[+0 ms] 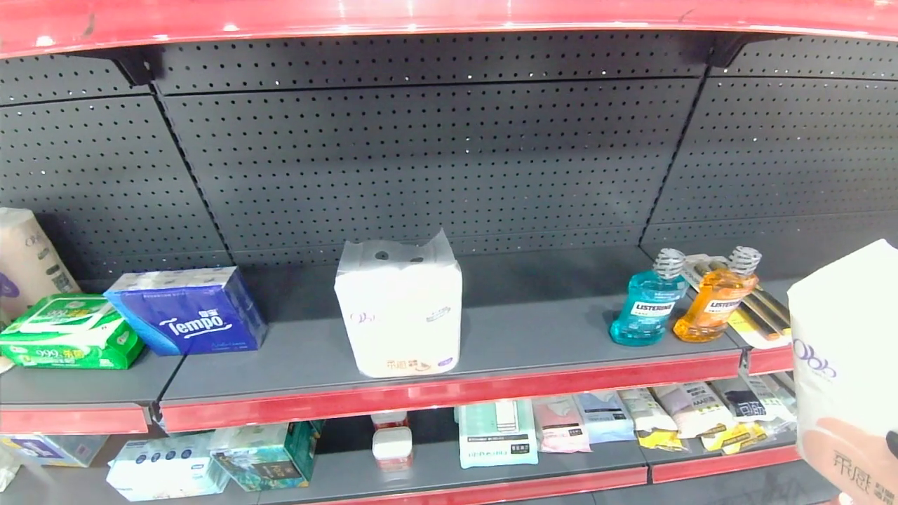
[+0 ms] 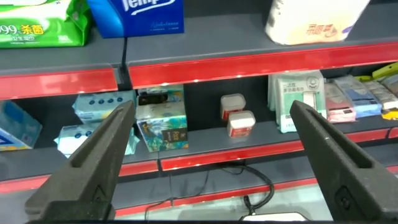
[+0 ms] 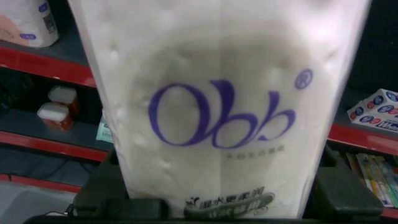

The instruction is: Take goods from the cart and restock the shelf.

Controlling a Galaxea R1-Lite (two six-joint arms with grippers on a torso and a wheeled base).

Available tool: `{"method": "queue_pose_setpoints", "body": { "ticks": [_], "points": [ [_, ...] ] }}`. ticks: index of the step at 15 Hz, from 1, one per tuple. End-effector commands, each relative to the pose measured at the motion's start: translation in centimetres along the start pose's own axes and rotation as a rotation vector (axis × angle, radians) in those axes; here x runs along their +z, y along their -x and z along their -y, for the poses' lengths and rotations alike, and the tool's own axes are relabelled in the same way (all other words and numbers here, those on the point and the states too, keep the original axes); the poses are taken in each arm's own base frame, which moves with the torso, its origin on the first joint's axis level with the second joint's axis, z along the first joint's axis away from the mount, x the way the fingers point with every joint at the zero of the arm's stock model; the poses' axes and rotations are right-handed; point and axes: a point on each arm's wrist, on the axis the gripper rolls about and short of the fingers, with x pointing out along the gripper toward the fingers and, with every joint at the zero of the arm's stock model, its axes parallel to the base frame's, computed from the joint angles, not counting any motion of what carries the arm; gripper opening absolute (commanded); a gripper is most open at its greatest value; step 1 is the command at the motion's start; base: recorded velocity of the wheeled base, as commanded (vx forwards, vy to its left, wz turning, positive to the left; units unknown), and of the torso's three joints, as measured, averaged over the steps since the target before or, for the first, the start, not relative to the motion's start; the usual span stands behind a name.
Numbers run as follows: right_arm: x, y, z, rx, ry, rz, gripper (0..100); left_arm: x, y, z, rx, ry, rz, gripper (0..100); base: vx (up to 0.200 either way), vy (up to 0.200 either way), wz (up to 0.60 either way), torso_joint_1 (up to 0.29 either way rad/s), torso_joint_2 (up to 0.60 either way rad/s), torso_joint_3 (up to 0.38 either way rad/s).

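The right gripper [image 3: 224, 205] pinches a white tissue pack [image 3: 224, 93] from both sides, its dark fingers pressed into the soft wrap near the pack's lower end. In the head view this held pack is upright at the robot's right, in front of the shelf [image 1: 449, 389] and not yet over its board.

The step in hand looks like the placing. The natural spot is the bare stretch of grey board between the matching pack [image 1: 398, 308] already standing there and the teal mouthwash bottle [image 1: 647, 301], with the orange mouthwash bottle [image 1: 715, 298] just beside it.

To do it well, the arm should carry the pack leftward and inward with its base above the red front lip, so nothing catches. It should keep the pack upright and steer nearer the matching pack than the bottles, which would probably topple if nudged. The wrap is soft and will give, so the grip is best eased only once the base sits flat and wholly behind the lip.

The left gripper [image 2: 211, 104] hangs low before the lower tiers, fingers spread and holding nothing. It is best kept out of the way.
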Motion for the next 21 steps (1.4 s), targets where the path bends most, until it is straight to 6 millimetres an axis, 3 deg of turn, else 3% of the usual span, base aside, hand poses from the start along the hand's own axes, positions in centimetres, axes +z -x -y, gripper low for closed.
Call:
{"method": "queue_pose_setpoints", "body": {
  "ticks": [1,8,17,21],
  "points": [
    [0.1,0.0,0.0,-0.001,0.002,0.004,0,0.0,0.0,0.0,0.001,0.001,-0.003,100,0.0,0.0,0.0,0.0,0.0,0.0],
    [0.0,0.1,0.0,-0.003,0.002,0.004,0,0.0,0.0,0.0,0.004,0.0,-0.003,100,0.0,0.0,0.0,0.0,0.0,0.0],
    [-0.1,0.0,0.0,0.001,0.0,-0.001,0,0.0,0.0,0.0,0.005,0.001,-0.003,100,0.0,0.0,0.6,0.004,0.0,0.001],
    [1.1,-0.3,0.3,0.028,0.006,0.019,0,0.0,0.0,0.0,0.001,0.006,-0.003,100,0.0,0.0,0.0,0.0,0.0,0.0]
  ]
}}
